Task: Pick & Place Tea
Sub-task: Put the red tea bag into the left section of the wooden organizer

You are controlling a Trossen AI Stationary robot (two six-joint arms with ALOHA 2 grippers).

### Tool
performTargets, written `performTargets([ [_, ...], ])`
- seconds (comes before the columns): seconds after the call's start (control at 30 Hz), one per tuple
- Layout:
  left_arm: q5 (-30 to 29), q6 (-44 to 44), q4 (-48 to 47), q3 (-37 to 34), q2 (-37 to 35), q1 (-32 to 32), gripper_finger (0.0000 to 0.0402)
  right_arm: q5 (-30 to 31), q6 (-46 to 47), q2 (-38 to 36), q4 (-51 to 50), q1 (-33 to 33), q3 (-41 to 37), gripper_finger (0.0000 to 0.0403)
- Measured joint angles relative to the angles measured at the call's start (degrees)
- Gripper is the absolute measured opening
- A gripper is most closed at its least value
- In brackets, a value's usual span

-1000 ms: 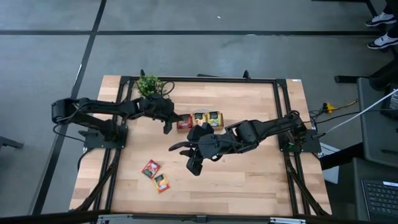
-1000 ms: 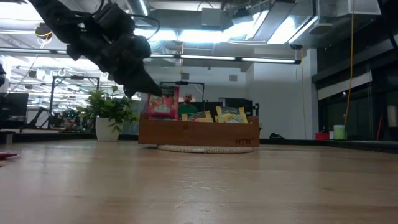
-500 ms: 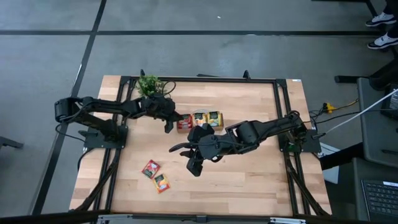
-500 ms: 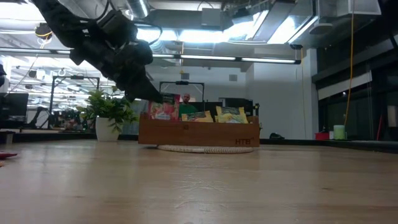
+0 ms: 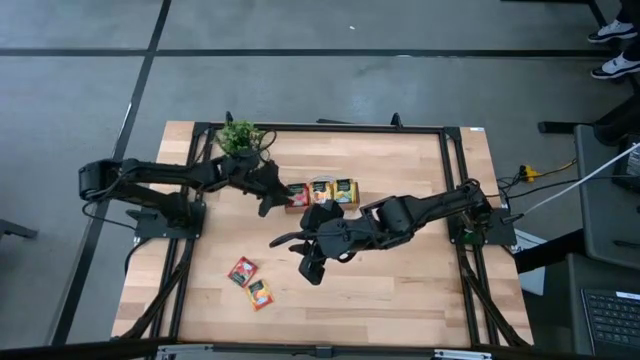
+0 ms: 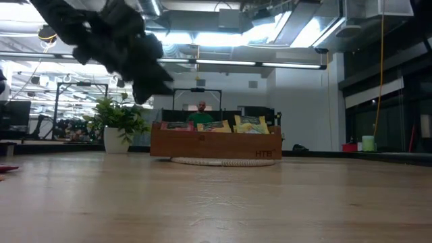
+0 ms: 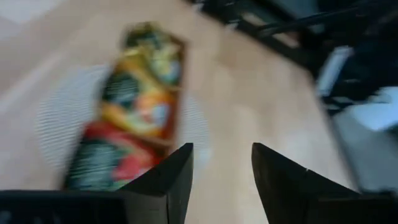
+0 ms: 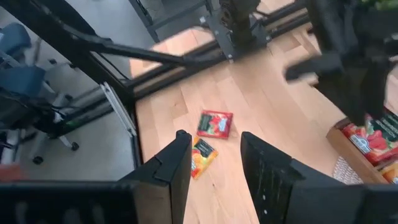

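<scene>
The wooden tray (image 5: 322,203) holds red, orange and yellow-green tea sachets (image 5: 321,189) in three compartments; it also shows in the low view (image 6: 216,143). My left gripper (image 5: 267,203) is open and empty beside the tray's left end; its wrist view (image 7: 221,149) shows the tray (image 7: 181,56) blurred. My right gripper (image 5: 309,268) is open and empty above the table's middle. A red sachet (image 5: 242,271) and an orange sachet (image 5: 260,293) lie flat on the table near the front left; both show between the right fingers (image 8: 214,137), the red sachet (image 8: 215,124) beyond the orange one (image 8: 203,155).
A small potted plant (image 5: 238,135) stands at the table's far left, close to the left arm. The tray rests on a pale round mat (image 6: 223,160). A person (image 6: 202,111) shows in the room behind the tray. Dark frame rails (image 5: 460,190) run along the table's sides.
My left gripper has let go of a red sachet that it held upright over the tray's left compartment. The sachet has dropped into that compartment and now sits low among the others. The gripper has risen and drawn back a little toward the table's left.
</scene>
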Motion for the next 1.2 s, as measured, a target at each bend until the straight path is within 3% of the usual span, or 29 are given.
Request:
performTargets([
  [0.23, -0.4, -6.0, -2.6, 0.0, -12.6, -8.2, 0.0146, -2.6, -3.0, 4.5, -0.4, 0.5, 0.0, 0.0139],
  [0.5, -15.3, -11.3, -8.3, 0.0, -23.3, -25.2, 0.0126, -10.8, -5.4, 11.3, 3.2, 0.6, 0.0, 0.0153],
  [0.7, -23.8, -17.1, -9.3, 0.0, -26.0, -37.6, 0.0113, -16.8, -9.1, 16.4, 8.5, -0.1, -0.1, 0.0167],
  [0.83, -27.5, -22.4, -10.7, 0.0, -26.1, -46.9, 0.0104, -17.2, -11.4, 18.8, 9.3, -1.2, 0.0, 0.0167],
  [1.2, -49.7, -34.1, -9.0, 0.0, -24.8, -73.4, 0.0071, -21.8, -16.8, 20.5, 8.0, -4.4, -0.1, 0.0168],
])
